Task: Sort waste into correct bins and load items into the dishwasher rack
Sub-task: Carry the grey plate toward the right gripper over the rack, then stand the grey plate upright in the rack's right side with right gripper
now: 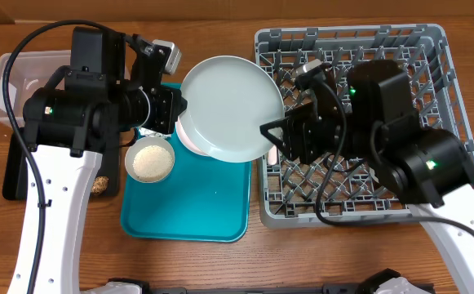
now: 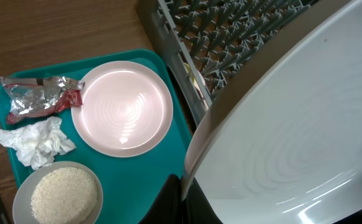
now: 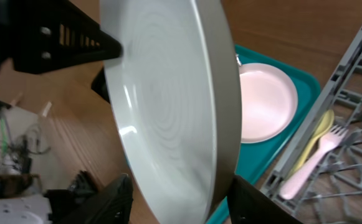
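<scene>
The white plate (image 1: pixel 232 102) is up in the air, tilted, above the far right corner of the teal tray (image 1: pixel 188 216) and the left wall of the dishwasher rack (image 1: pixel 432 49). The left gripper (image 1: pixel 181 110) is clamped on its left rim. Both fingers show in the left wrist view, closed on the rim. The right gripper (image 1: pixel 271 135) straddles the opposite rim with its jaws spread, and a gap shows between one finger and the plate's face.

The plate looks rigid, glossy and fairly light, probably melamine or ceramic. It will not flex, but the smooth glaze could slide under a shallow pinch. The rim is the only sensible hold, and the fingers should go deep enough to bear on the flat band inside the lip. With one hold out at the edge, the plate's weight will tend to swing it downward. A firm grip near the lower rim suits standing it between the pegs.

A pale pink plate (image 2: pixel 126 109) lies on the tray below. A yellow spoon (image 3: pixel 318 132) and a fork (image 3: pixel 308 171) lie at the rack's left edge.
</scene>
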`<action>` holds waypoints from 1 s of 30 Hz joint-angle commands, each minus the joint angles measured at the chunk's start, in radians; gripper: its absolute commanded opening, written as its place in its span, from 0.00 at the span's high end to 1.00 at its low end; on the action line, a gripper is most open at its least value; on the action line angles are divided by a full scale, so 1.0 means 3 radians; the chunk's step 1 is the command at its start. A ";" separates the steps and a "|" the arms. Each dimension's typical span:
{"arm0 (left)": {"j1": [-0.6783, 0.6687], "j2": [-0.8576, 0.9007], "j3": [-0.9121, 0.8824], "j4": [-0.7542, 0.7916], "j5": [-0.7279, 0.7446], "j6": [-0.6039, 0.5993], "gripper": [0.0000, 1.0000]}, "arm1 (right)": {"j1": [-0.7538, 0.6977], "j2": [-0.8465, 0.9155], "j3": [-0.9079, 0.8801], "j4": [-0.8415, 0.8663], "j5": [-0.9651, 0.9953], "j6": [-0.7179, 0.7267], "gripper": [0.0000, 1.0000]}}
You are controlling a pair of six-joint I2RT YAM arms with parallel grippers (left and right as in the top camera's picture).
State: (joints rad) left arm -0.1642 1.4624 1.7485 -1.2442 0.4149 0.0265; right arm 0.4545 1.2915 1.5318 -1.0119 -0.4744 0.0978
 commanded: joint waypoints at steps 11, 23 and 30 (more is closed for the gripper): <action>-0.0186 -0.0010 0.0032 -0.0001 0.0270 0.0036 0.96 | 0.0027 0.0062 0.0072 0.0215 0.0006 -0.0287 0.87; -0.0214 -0.0015 0.0083 0.0020 0.0252 -0.0023 0.00 | 0.0027 -0.0107 0.0072 0.0118 0.0481 -0.0111 0.96; -0.0211 -0.0017 0.0540 -0.0139 0.0125 -0.0013 0.00 | 0.0025 -0.0254 0.0072 -0.0209 0.1460 0.0230 0.96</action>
State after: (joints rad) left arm -0.2234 1.4628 1.8088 -1.2720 0.4652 0.0223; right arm 0.4599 1.2587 1.5318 -1.0531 -0.2329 0.0906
